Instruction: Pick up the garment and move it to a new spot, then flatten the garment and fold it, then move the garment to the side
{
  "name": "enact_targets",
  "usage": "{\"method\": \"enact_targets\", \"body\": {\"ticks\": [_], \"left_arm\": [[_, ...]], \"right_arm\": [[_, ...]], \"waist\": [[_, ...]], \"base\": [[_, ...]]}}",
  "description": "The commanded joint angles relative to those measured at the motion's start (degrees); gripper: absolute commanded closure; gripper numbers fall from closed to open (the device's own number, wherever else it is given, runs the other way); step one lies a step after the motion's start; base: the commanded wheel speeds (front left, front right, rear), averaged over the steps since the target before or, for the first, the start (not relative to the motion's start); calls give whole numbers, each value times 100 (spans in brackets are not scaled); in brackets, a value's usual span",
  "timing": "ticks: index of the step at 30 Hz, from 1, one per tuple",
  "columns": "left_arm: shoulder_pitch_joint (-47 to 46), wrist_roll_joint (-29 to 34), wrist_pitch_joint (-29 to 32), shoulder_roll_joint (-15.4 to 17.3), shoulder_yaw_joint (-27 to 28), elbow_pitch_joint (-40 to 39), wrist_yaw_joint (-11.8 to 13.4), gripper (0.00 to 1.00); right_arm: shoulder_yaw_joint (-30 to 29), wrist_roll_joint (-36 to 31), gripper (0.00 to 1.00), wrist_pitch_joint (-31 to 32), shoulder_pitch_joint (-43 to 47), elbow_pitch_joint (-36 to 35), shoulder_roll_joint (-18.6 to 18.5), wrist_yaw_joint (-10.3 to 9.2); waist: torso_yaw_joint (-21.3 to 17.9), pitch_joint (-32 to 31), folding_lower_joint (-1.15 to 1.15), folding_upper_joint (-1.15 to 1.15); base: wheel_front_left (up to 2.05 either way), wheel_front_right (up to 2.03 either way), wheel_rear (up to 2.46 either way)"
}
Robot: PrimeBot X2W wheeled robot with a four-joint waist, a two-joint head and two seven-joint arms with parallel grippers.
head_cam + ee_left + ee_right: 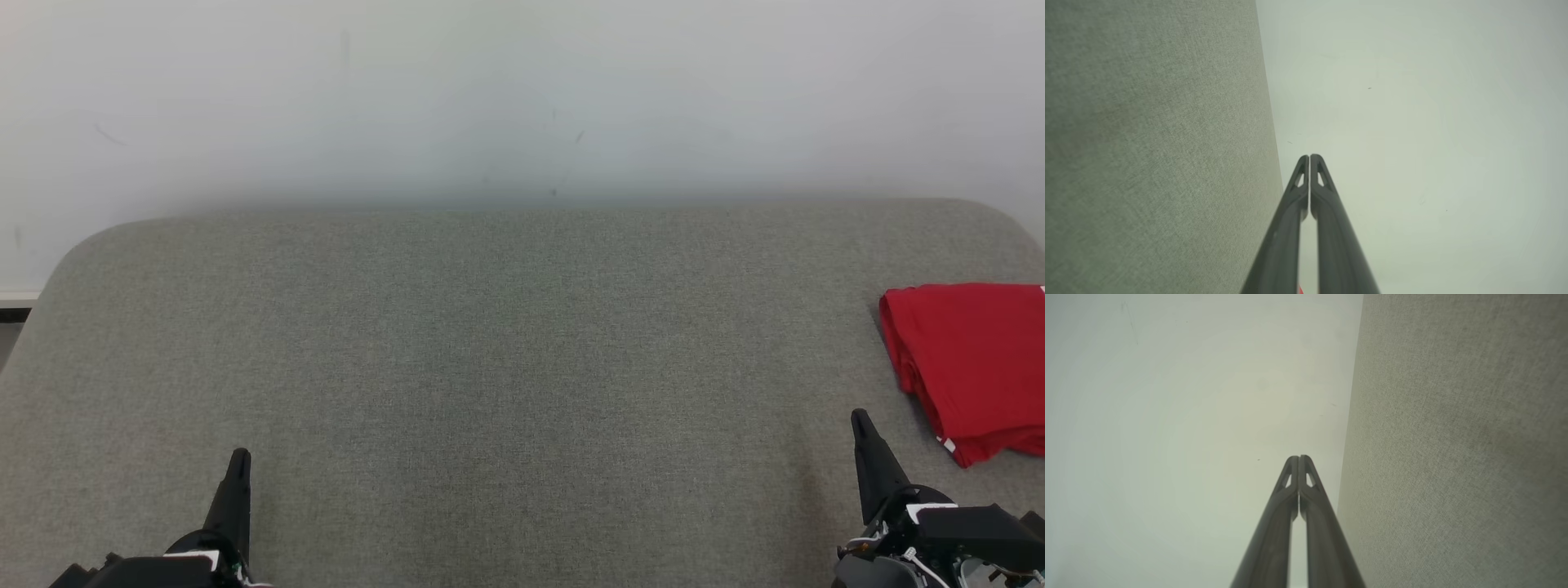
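- At the near left corner of the surface [506,343], the left gripper [238,461] comes up from the bottom of the head view and points toward the far edge. Its two dark fingers are clenched together, tip against tip.
- From the left wrist view, the same fingers [1331,228] meet at their tips, and lower down a thin slit of light stays between them. Grey cloth of the surface is on one side of them and a pale wall on the other.
- At the near right corner, the right gripper [861,425] stands in the same way, a little tilted. Its fingers are also clenched, and no cloth is between them. In the right wrist view these fingers [1274,539] touch at the tips.
- Just beyond the right gripper, at the right edge of the surface, lies the garment [971,359]. It is red and folded into a compact pile, and its layered edges show along its left side. It lies flat on the cloth, near the right gripper but apart from it. Its right part is cut off by the border of the head view.
- Further on, the middle of the surface is grey woven cloth, and its far corners are rounded.
- Behind the far edge stands the pale wall [490,98], which carries a few faint dark marks.
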Motion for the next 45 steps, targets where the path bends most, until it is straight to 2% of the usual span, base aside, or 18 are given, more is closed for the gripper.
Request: {"method": "enact_targets", "body": {"ticks": [1, 45], "left_arm": [[-71, -50, 19, 23, 18, 11, -6, 100], [-61, -43, 13, 22, 16, 8, -6, 100]], "right_arm": [[-16, 37, 100, 19, -48, -14, 15, 4], [-10, 31, 100, 15, -39, -12, 13, 4]], "waist": [[1, 1, 0, 0], [1, 1, 0, 0]], "base": [[0, 0, 0], [0, 0, 0]]}}
